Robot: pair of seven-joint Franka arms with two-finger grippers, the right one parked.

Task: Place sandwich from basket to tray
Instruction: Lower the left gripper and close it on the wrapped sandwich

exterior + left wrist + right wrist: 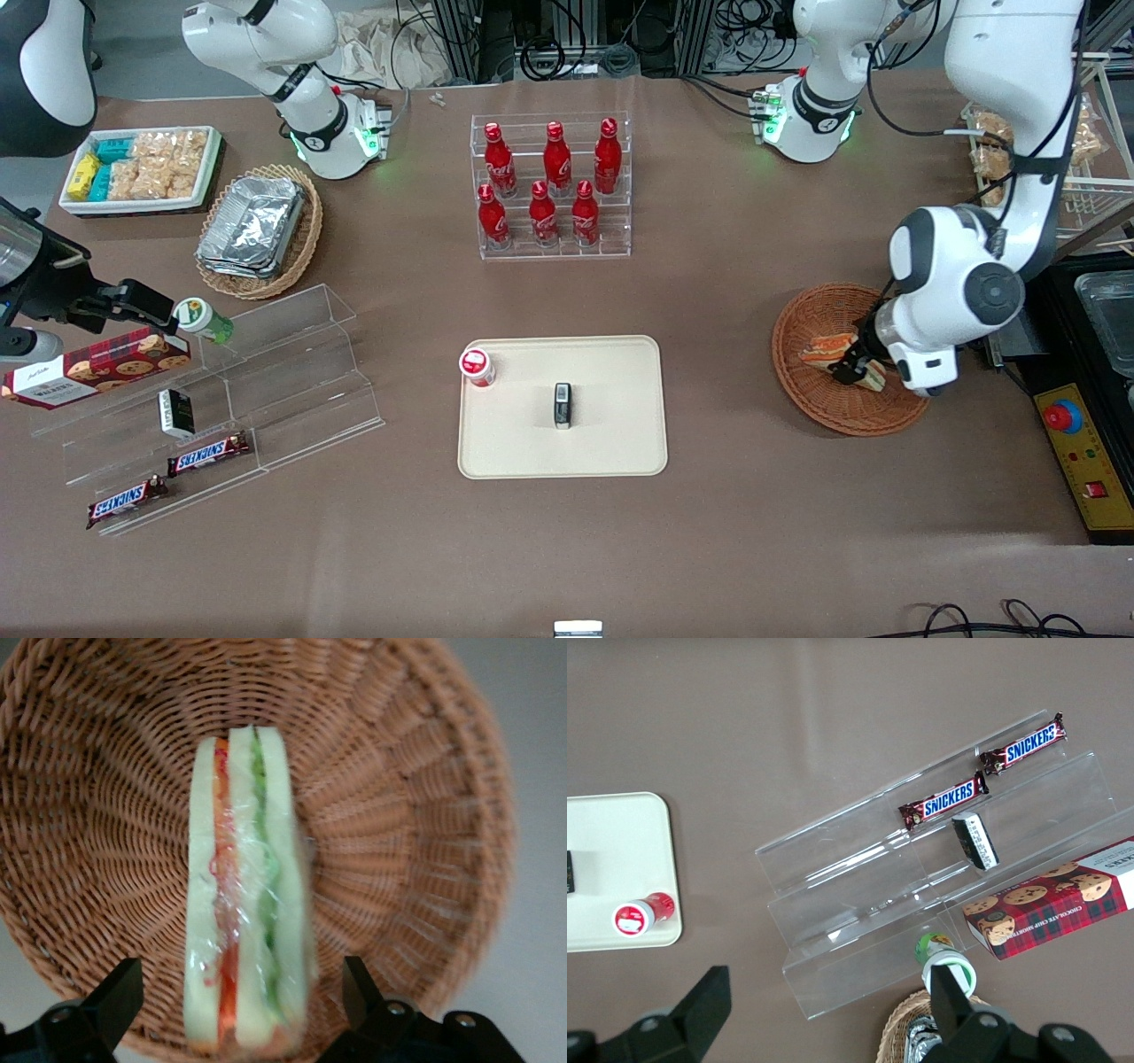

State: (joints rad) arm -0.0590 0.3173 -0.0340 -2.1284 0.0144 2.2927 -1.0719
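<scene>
Snickers bars [168, 478] lie on the lowest step of a clear acrylic riser [266, 381] toward the parked arm's end of the table, with a red tartan cookie box [93, 365] on a higher step. Near mid-table sits the cream tray [620, 443], carrying a red-capped bottle [477, 367] at one corner and a small dark packet [563, 405] near its middle. Farther from the front camera stands a rack of red cola bottles [549, 186]. Toward the working arm's end rests the reddish-brown basket [797, 354], holding the sandwich [248, 904] on its edge. The left gripper [244, 1005] hangs above the basket, fingers [363, 992] spread either side of the sandwich, not touching it.
</scene>
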